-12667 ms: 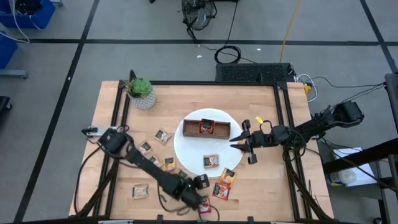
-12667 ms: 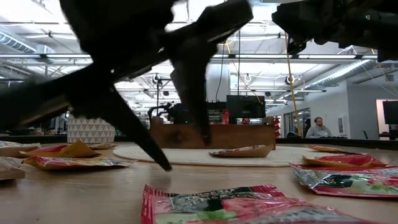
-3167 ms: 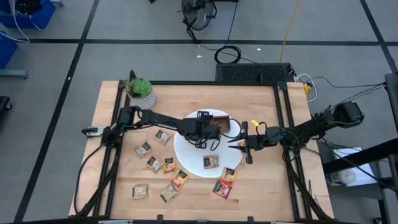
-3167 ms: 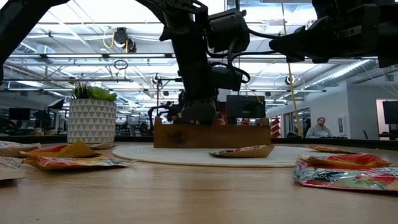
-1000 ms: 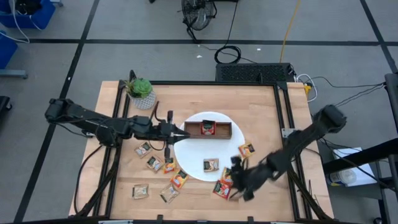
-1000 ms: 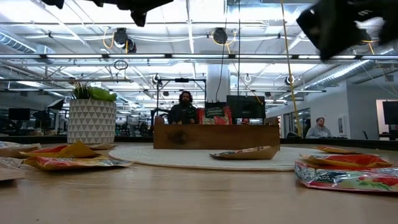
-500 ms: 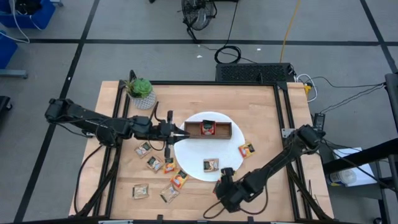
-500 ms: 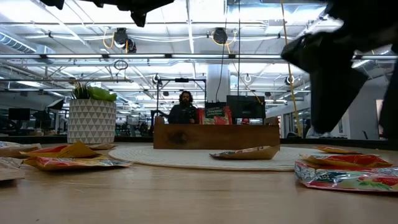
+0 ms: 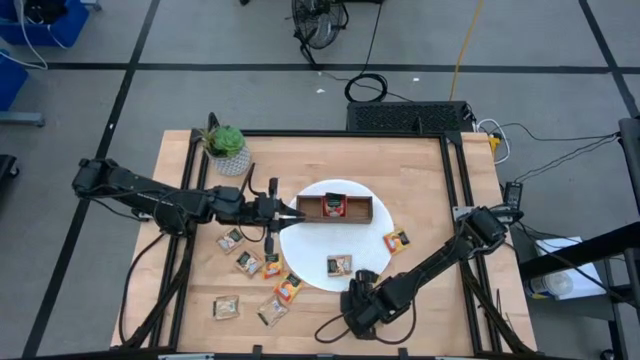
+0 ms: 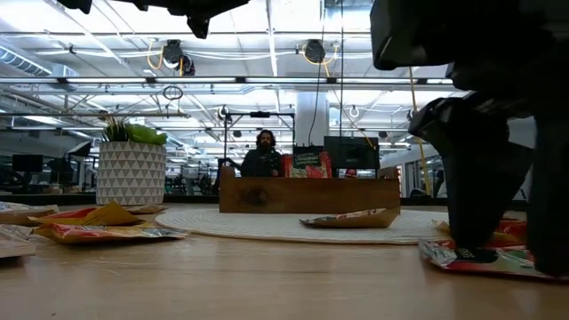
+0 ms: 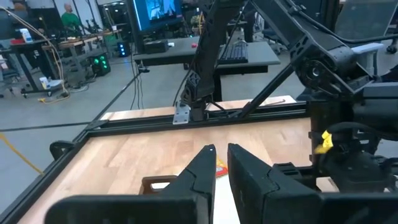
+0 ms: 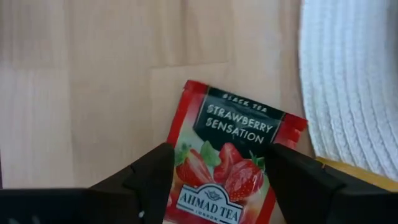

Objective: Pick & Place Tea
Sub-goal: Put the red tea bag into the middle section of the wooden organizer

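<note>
The right gripper (image 12: pixel 214 180) has its fingers apart on both sides of a red tea sachet (image 12: pixel 233 155) lying flat on the tabletop (image 12: pixel 81 93); it seems light, thin and slippery, so pinching one edge looks safest.

A: The counter (image 12: pixel 74 93) is showing pale, smooth wood grain, matt.

B: And the red sachet (image 12: pixel 227 158) is looking like glossy printed foil, lying beside the ribbed, woven-looking white plate (image 12: pixel 348 81). The right claw (image 12: pixel 217 180) is reading as matt black plastic.

Potted plant (image 9: pixel 226 146), white plate (image 9: pixel 305 250), wooden tray (image 9: pixel 334 207).
</note>
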